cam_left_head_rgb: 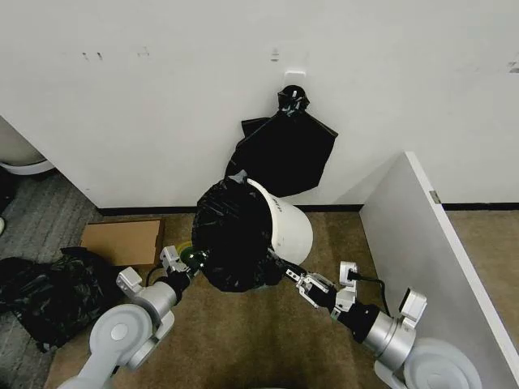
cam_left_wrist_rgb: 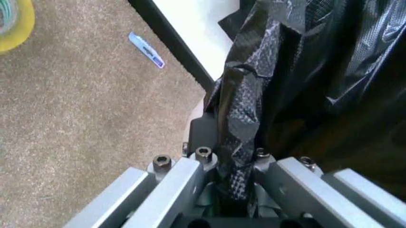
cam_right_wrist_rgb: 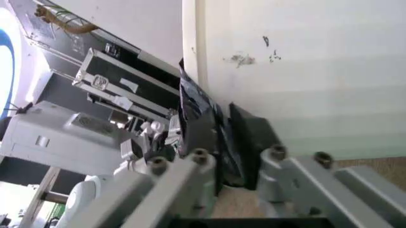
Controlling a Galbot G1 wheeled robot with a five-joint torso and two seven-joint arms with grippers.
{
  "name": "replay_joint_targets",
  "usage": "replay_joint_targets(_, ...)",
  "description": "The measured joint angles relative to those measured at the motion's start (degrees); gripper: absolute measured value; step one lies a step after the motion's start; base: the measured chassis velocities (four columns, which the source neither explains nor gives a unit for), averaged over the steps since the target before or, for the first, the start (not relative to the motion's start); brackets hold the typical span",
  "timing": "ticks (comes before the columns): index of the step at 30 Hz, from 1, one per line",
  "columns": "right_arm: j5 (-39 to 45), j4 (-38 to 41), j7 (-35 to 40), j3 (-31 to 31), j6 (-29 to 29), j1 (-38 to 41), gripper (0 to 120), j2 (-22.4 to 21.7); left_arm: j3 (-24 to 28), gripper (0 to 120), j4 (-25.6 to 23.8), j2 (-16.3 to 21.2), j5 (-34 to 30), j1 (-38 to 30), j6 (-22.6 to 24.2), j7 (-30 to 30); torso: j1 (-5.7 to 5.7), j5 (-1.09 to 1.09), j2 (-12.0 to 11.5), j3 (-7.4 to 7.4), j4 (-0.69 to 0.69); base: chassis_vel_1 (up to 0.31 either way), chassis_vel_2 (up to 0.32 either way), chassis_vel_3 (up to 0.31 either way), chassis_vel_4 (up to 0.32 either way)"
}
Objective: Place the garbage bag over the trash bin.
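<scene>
Bin [cam_left_head_rgb: 288, 227] tilted on floor by wall, garbage bag [cam_left_head_rgb: 235, 235] half over rim. Left gripper [cam_left_wrist_rgb: 236, 183] and right gripper [cam_right_wrist_rgb: 236, 166] jaws clamp film; judgement: pull evenly, avoid tearing.

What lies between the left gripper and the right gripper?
In the head view, the garbage bag, draped over the tilted trash bin, lies between the left gripper and the right gripper; both hold its film.

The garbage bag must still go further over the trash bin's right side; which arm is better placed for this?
Probably the right. The right gripper pinches the garbage bag beside the trash bin, whose white right wall is bare. The left gripper grips film on the covered left side.
</scene>
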Motion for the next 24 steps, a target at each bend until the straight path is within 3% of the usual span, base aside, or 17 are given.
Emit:
replay_joint_targets(2, 0.00, 0.08, 0.15, 0.08, 0.10, -0.14, 0, 0.06, 0.00, 0, 0.16, -0.11, 0.06, -0.10, -0.22, -0.13, 0.00, 0.00, 0.00, 0.00, 0.00, 0.000, 0.000, 0.000, 0.000)
replay_joint_targets(13, -0.13, 0.38, 2.76, -0.23, 1.99, 0.21, 0, 1.04, 0.01, 0, -0.13, -0.45, 0.57, 0.22, -0.46, -0.63, 0.00, 0.00, 0.00, 0.00, -0.01, 0.000, 0.000, 0.000, 0.000)
replay_joint_targets(17, 0.45, -0.43, 8.52, -0.21, 4.66, 1.32, 0, 2.29, -0.68, 0, -0.80, -0.31, 0.43, 0.61, -0.64, -0.91, 0.00, 0.00, 0.00, 0.00, 0.00, 0.000, 0.000, 0.000, 0.000)
replay_joint_targets(24, -3.76, -4.44, 12.02, -0.78, 8.48, 1.14, 0, 3.34, -1.14, 0, -1.44, -0.43, 0.26, 0.82, -0.73, -1.30, 0.00, 0.00, 0.00, 0.00, -0.01, 0.000, 0.000, 0.000, 0.000)
